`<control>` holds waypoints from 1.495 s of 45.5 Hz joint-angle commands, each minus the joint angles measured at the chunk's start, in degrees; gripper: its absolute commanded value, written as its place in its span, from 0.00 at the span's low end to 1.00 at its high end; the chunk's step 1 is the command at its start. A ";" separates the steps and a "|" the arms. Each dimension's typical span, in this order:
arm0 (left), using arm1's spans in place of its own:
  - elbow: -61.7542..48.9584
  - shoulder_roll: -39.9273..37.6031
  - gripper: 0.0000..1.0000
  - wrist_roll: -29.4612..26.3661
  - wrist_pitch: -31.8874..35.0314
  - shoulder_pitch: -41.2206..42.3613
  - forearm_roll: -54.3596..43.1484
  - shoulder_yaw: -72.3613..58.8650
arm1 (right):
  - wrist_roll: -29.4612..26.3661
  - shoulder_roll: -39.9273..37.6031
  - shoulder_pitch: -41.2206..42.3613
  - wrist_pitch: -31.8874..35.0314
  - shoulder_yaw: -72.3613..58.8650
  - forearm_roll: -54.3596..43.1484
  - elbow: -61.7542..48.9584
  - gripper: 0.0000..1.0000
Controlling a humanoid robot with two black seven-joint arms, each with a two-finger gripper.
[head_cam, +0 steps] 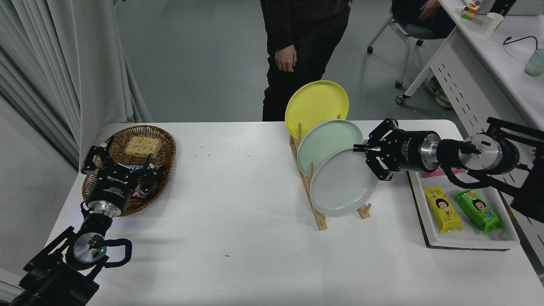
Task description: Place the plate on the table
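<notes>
Right gripper (369,156) pinches upper right rim of grey plate (342,182) in wooden rack (316,212), frame centre-right; left gripper (121,163) parked lower left, fingers spread.

My right gripper (369,156) grips the grey plate (342,182) at its upper right rim, the mint plate (325,142) touching behind it in the wooden rack (318,212). The white tray (467,243) crowds my right; leftward the table (238,212) lies bare up to the basket (163,148).
</notes>
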 commanded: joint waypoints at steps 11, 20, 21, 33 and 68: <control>0.00 0.00 0.98 -0.07 0.00 0.00 0.00 0.00 | -5.57 -5.29 2.15 0.19 1.08 1.00 6.78 0.00; 0.00 0.00 0.98 0.02 0.00 0.00 0.00 0.00 | -7.50 -5.29 3.64 0.18 2.48 2.49 7.13 0.00; 0.00 0.00 0.98 -0.07 0.00 0.00 0.00 0.00 | -7.77 -5.29 3.64 0.18 2.92 2.84 7.14 0.00; 0.00 0.00 0.98 -0.07 0.00 0.00 0.00 0.00 | -10.05 -6.52 6.45 0.10 3.98 5.83 8.98 0.00; 0.00 0.00 0.98 -0.07 0.00 0.00 0.00 0.00 | -15.41 -3.89 11.90 -5.52 7.06 11.55 9.77 0.00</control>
